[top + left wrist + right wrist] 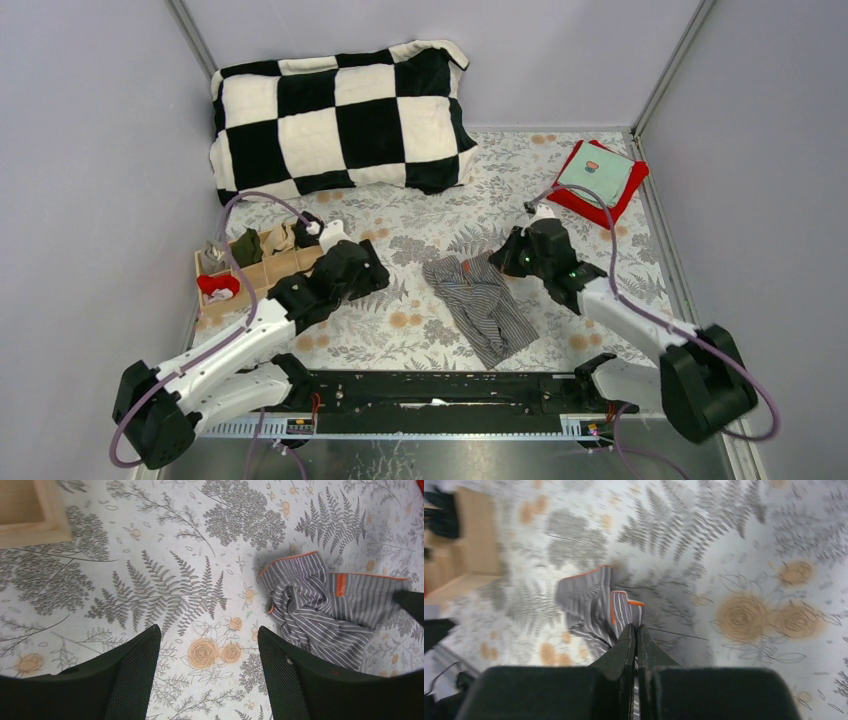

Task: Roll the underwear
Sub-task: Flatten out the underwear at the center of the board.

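You see your right pincer [634, 629] clenched on the grey underwear [591, 597] at its waistband, its long axis running toward you from it, your released left pincer [207, 642] farther off

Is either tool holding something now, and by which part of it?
The right tool pinches the grey striped underwear at its orange-edged waistband. The left tool is open, holding nothing.

The left arm stretches forward and low, and the left hand [209, 630] faces down with its fingers spread wide. The right arm angles in toward the middle. The right hand [634, 628] is pinched tight on an edge of the grey underwear [589, 597].
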Controlling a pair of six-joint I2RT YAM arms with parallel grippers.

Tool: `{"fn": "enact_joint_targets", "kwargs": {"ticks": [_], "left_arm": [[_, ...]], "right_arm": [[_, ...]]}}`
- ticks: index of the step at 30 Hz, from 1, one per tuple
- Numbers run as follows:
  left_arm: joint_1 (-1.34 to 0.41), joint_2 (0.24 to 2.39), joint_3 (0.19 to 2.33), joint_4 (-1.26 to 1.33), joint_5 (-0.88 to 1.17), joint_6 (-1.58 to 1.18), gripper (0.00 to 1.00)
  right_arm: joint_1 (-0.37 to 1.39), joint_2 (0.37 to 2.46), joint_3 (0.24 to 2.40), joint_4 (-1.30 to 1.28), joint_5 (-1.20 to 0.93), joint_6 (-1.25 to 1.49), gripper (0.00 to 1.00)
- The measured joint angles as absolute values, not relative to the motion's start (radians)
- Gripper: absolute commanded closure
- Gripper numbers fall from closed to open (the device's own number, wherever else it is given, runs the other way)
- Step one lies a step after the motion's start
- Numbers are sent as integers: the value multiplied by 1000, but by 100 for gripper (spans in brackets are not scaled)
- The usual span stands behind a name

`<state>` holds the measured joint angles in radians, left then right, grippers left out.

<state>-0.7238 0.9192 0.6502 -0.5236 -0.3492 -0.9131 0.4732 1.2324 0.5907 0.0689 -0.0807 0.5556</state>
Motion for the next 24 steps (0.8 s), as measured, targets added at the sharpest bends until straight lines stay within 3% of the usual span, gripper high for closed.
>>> {"fn": "enact_joint_targets", "kwargs": {"ticks": [8,17,21,24], "left_arm": [[-724,1042,690,-417,-268,-874,24],[-724,1055,706,-336,-209,-859,25],[-724,1056,702,-322,-205,-860,24],[-724,1063,692,-306,-205,-857,23]], "right_arm": [[478,955,529,211,-265,524,100],[478,920,530,220,-448,516,100],[480,914,568,91,-323,509,100],[480,883,596,-46,-88,518,100]]}}
